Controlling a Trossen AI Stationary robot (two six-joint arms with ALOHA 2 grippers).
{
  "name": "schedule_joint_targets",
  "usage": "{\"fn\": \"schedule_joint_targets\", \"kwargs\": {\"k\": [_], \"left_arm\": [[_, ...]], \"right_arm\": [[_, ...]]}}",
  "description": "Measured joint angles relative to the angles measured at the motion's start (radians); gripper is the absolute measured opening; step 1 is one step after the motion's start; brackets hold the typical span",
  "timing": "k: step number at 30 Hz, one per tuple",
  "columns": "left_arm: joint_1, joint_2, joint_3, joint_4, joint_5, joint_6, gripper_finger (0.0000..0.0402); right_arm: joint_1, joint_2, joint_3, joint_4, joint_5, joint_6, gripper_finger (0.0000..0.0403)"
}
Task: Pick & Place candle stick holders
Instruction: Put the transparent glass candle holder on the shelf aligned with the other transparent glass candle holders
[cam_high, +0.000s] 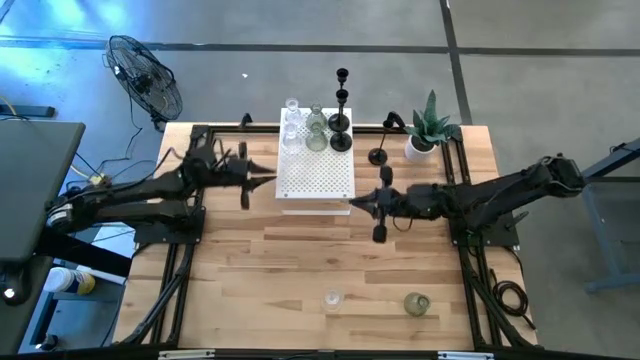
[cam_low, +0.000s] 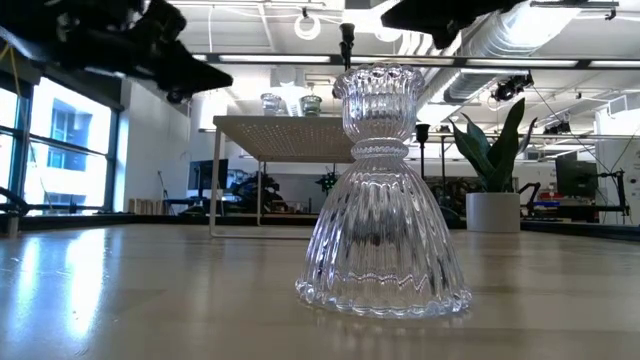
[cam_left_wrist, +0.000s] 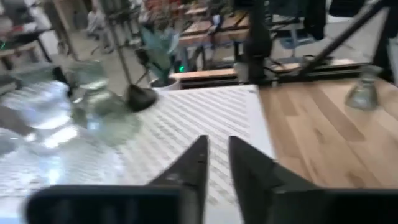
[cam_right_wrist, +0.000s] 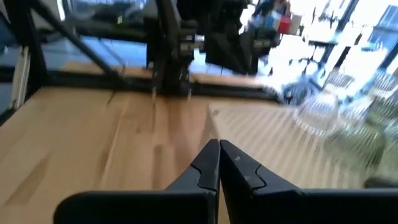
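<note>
Wood-plank bench (cam_high: 250, 260), pale butcher-block grain. White perforated box (cam_high: 315, 170) at upper centre of the high view, flat dotted top.

On the box's far edge: clear glass holders (cam_high: 292, 120), two greenish glass holders (cam_high: 316, 135), black holders (cam_high: 341, 120) with round bases and thin stems. One more black holder (cam_high: 377, 156) on the bench right of the box, beside spiky plant in white pot (cam_high: 428, 130).

Lower centre of the high view: ribbed clear glass holder (cam_high: 332, 299), flared skirt, narrow waist, fluted cup; fills the low view. Greenish glass holder (cam_high: 416, 303) just right of it.

Left gripper (cam_high: 268, 180) at box's left edge, dark wedge fingers (cam_left_wrist: 193, 165) slightly apart, holding nothing. Right gripper (cam_high: 355, 203) at box's lower-right corner, fingers (cam_right_wrist: 208, 163) pressed together, empty.
</note>
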Motion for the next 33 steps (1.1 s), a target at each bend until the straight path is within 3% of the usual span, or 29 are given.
{"fn": "schedule_joint_targets", "kwargs": {"k": [2, 4, 12, 19, 27, 33], "left_arm": [[-0.033, -0.015, -0.066, 0.074, 0.000, 0.002, 0.0022], [-0.060, -0.020, -0.116, 0.132, 0.003, -0.004, 0.0007], [-0.124, -0.020, -0.172, 0.160, -0.030, 0.000, 0.0023], [-0.122, -0.020, -0.172, 0.152, -0.037, 0.013, 0.0023], [-0.122, -0.020, -0.172, 0.114, -0.039, -0.013, 0.0024], [-0.122, -0.019, -0.172, 0.094, -0.041, -0.060, 0.0024]], "right_arm": [[0.053, 0.005, 0.020, -0.070, 0.052, 0.044, 0.0001], [0.104, 0.015, 0.037, -0.138, 0.090, 0.102, 0.0001], [0.244, 0.159, 0.042, -0.162, 0.079, 0.389, 0.0025], [0.339, 0.383, 0.079, -0.017, 0.008, 0.496, 0.0125], [0.417, 0.553, 0.244, -0.088, -0.013, 0.566, 0.0270], [0.445, 0.615, 0.305, -0.122, 0.036, 0.531, 0.0306]]}}
